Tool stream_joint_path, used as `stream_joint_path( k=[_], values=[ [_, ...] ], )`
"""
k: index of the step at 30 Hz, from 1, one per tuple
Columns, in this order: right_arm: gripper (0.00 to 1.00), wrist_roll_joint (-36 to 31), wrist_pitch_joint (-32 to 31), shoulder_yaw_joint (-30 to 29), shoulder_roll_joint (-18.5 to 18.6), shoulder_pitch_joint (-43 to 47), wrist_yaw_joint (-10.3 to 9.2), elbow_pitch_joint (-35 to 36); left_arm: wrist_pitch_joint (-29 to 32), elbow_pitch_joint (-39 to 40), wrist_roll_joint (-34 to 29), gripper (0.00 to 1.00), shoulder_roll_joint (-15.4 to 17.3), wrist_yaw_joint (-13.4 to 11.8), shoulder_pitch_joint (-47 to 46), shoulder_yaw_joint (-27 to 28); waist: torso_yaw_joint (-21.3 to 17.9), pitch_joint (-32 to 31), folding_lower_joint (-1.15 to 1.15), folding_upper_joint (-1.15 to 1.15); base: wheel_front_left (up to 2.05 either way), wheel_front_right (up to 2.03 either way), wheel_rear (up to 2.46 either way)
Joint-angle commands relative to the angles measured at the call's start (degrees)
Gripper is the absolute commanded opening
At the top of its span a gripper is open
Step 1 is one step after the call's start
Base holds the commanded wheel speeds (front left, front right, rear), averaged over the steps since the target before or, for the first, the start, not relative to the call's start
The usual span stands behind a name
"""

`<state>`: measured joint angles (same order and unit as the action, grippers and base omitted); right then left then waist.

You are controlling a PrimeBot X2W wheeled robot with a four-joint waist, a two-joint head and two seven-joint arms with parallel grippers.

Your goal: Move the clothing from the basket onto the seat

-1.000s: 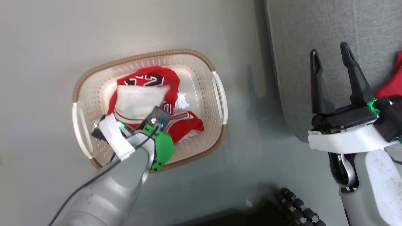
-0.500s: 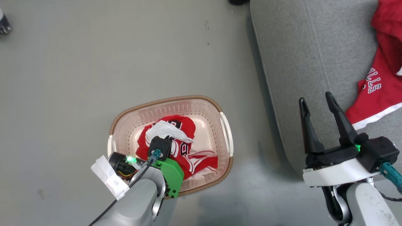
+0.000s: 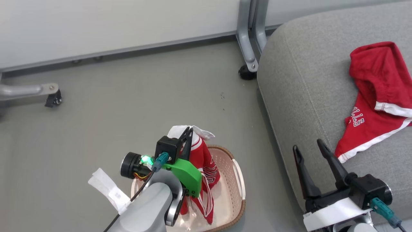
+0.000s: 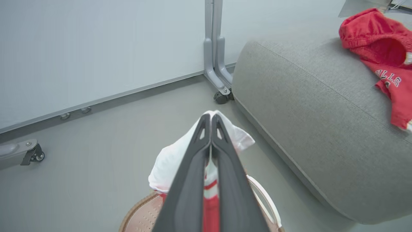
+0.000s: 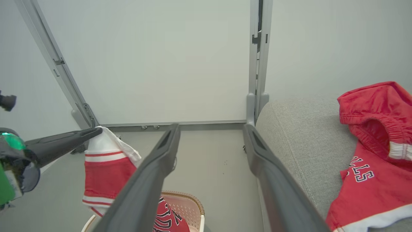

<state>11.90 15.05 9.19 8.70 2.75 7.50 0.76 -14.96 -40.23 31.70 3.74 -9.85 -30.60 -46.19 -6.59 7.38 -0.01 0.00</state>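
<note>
Your left tool (image 3: pixel 189 132) is pressed together on the white edge of a red jersey (image 3: pixel 202 158), which hangs over the basket (image 3: pixel 240 183) on the floor (lower end inside it). Your right tool (image 3: pixel 306 145) stands spread, empty, beside the seat (image 3: pixel 299 83), where another red garment (image 3: pixel 373 109) lies

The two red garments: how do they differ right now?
The hanging garment dangles from the shut left gripper over the basket; the lettered garment lies spread on the seat. The hanging garment is white at the top; the lettered garment shows block letters. Both are red with white trim.
</note>
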Motion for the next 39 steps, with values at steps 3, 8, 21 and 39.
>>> stream_joint_path(
  k=[3,8,21,39],
  values=[
    [1.00,-0.1,0.2,1.0,0.0,1.7,-0.02,-0.5,-0.3,4.9,-1.0,0.00,1.4,-1.0,0.7,0.8,-0.1,-7.1,0.01,0.00,0.00,0.00,0.00],
    [1.00,0.4,0.2,2.0,-0.2,1.8,-0.02,-0.9,-0.3,12.0,-2.2,0.00,2.6,-2.2,-1.4,1.4,-0.7,-7.8,0.01,0.00,0.00,0.00,0.00],
    [1.00,1.1,0.2,4.9,0.2,1.3,-0.02,-1.8,1.8,25.3,-4.6,0.00,3.7,-4.2,-5.6,0.6,-1.3,-8.3,0.01,0.00,0.00,0.00,0.00],
    [1.00,-0.5,0.2,10.6,0.4,-4.0,-0.02,-5.2,6.8,36.5,-5.8,0.00,3.8,-5.2,-4.4,-3.4,-0.6,-8.2,0.01,0.00,0.00,0.00,0.00]
  ],
)
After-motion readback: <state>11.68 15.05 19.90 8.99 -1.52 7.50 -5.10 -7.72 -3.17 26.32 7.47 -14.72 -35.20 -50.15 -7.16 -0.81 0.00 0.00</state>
